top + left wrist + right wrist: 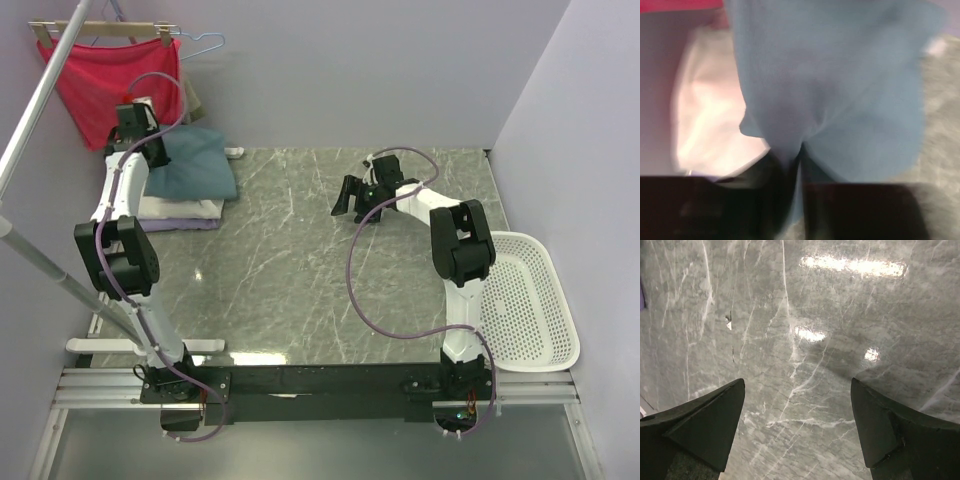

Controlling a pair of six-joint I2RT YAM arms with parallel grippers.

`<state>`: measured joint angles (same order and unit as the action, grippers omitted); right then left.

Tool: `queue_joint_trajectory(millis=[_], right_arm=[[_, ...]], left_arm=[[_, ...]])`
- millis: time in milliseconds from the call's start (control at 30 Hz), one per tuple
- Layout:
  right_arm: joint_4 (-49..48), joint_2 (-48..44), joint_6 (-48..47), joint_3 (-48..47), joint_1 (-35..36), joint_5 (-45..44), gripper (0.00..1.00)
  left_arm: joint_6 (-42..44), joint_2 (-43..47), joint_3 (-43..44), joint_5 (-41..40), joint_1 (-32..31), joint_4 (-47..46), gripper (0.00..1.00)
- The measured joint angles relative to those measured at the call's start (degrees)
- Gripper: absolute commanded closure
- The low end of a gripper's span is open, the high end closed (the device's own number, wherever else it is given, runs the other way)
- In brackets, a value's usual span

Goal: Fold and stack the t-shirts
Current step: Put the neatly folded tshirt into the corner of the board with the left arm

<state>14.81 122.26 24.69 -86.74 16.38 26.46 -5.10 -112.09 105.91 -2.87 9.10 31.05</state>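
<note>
We see the teal t-shirt point(205, 165) lying rumpled on top of a cream t-shirt point(180, 208) and a lavender t-shirt point(190, 224). The pile sits on the desk point(300, 280), just in front of the red cloth point(105, 80). Our left pincer point(799, 167) is clenched on a fold of the teal fabric, close beside the red cloth. Our right pincer point(797, 405) is released, its jaws wide over the marble surface, well apart from the red cloth and touching nothing.

A t-shirt point(205, 168) tops the folded stack point(182, 211) at the table's point(300, 285) far left, a basket point(522, 300) at its right edge
</note>
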Motion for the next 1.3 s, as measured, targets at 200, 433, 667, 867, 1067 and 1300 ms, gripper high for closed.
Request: queue_joint_trajectory(millis=[200, 433, 667, 867, 1067, 1300], right_arm=[[0.4, 0.1, -0.3, -0.3, 0.2, 0.0, 0.07], [0.5, -0.3, -0.3, 0.0, 0.3, -1.3, 0.07], [1.6, -12.6, -0.3, 12.6, 0.6, -12.5, 0.00], [0.5, -31.3, -0.9, 24.0, 0.7, -23.0, 0.00], [-3.8, -49.2, -2.3, 35.5, 1.7, -33.9, 0.00], [-9.8, -69.2, -4.7, 49.9, 3.1, -46.0, 0.00]], left_arm=[[-1.3, 0.1, -2.5, -13.0, 2.4, -0.2, 0.01], [-8.2, 2.4, -4.9, -17.3, 2.5, 3.9, 0.01], [-12.5, 22.7, -21.4, -7.7, -9.1, -4.5, 0.01], [-15.9, 33.6, -30.4, 4.8, -21.2, -13.4, 0.01], [-18.2, 37.0, -43.3, 6.3, -29.0, -19.8, 0.00], [-18.6, 43.3, -54.4, 1.9, -35.7, -23.7, 0.01]])
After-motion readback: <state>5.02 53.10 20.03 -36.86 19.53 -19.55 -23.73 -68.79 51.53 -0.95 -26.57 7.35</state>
